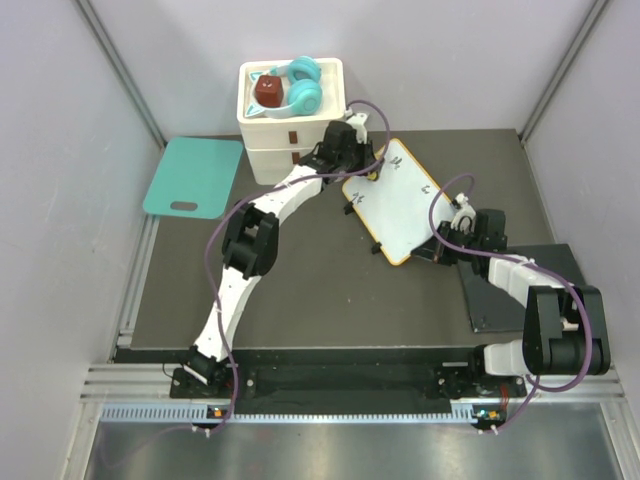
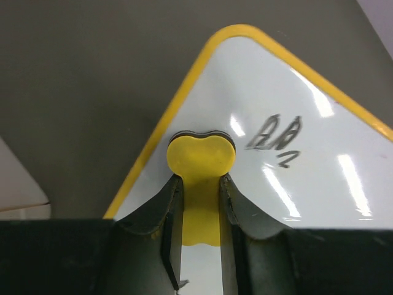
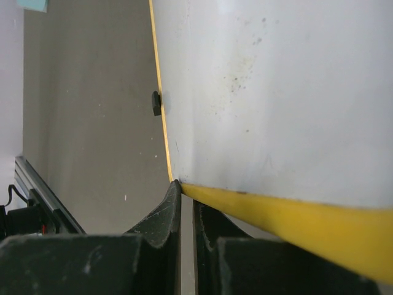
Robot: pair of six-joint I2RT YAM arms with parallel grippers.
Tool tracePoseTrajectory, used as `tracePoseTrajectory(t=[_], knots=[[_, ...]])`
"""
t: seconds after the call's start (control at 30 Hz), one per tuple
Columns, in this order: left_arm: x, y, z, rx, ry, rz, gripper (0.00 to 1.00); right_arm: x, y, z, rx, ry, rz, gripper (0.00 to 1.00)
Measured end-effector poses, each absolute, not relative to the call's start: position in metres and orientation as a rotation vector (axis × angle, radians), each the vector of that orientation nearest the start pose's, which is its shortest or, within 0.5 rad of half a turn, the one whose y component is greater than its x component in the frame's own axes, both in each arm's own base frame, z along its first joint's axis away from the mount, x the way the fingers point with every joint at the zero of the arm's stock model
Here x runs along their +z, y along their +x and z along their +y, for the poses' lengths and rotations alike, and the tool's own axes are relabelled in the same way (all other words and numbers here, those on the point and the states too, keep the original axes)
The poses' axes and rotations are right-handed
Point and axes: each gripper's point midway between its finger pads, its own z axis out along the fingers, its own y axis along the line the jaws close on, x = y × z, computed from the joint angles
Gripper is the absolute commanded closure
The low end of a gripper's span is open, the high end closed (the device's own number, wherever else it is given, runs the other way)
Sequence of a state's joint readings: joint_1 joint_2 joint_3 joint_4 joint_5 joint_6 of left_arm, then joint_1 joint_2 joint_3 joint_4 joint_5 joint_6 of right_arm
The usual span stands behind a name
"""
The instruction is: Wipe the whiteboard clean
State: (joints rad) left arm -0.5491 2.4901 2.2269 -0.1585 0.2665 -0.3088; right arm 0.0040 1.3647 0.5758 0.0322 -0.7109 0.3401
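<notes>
The whiteboard [image 1: 405, 210] lies tilted on the dark table, white with a yellow rim and black scribbles [image 2: 279, 134] near its far corner. My left gripper [image 1: 370, 170] is over that far corner, shut on a yellow eraser [image 2: 201, 157] that rests on the board's surface just left of the scribbles. My right gripper [image 1: 441, 250] is at the board's near right corner with its jaws almost together and the board's rim between them. In the right wrist view its fingertips [image 3: 174, 193] touch the yellow rim [image 3: 276, 212] of the whiteboard [image 3: 276, 92].
Stacked white bins [image 1: 290, 125] holding teal headphones [image 1: 303, 88] and a red-brown object stand at the back. A teal board [image 1: 193, 177] lies far left. A dark grey pad [image 1: 520, 285] lies under the right arm. A small black clip [image 3: 156, 103] sits on the board's edge.
</notes>
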Motion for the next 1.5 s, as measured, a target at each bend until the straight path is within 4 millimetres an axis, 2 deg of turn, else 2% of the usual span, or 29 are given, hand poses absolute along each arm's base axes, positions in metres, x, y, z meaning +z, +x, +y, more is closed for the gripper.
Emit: tracePoseTrajectory(t=[0.07,0.13,0.5,0.67,0.9,1.03,1.2,1.33,1.5], knots=[[0.126,0.561,-0.393,-0.782,0.417,2.039,1.0,0.076,0.298,0.126,0.999,0.021,2.302,1.0],[0.125,0.564,-0.389,-0.771,0.431,2.031,1.0,0.076,0.298,0.126,0.996,0.012,2.3,1.0],[0.132,0.559,-0.404,-0.834,0.461,1.98,1.0,0.076,0.297,0.127,0.997,0.011,2.301,1.0],[0.151,0.553,-0.429,-0.897,0.46,1.89,1.0,0.075,0.297,0.126,0.994,0.012,2.305,1.0],[0.191,0.53,-0.485,-0.967,0.48,1.708,1.0,0.073,0.296,0.127,0.985,-0.001,2.311,1.0],[0.2,0.528,-0.496,-0.913,0.461,1.657,1.0,0.072,0.294,0.127,0.983,-0.02,2.314,1.0],[0.199,0.541,-0.486,-0.793,0.406,1.653,1.0,0.071,0.288,0.133,1.002,-0.063,2.324,1.0],[0.191,0.563,-0.459,-0.705,0.346,1.674,1.0,0.071,0.287,0.134,1.005,-0.077,2.325,1.0],[0.166,0.585,-0.423,-0.632,0.286,1.725,1.0,0.071,0.286,0.134,1.006,-0.081,2.326,1.0]])
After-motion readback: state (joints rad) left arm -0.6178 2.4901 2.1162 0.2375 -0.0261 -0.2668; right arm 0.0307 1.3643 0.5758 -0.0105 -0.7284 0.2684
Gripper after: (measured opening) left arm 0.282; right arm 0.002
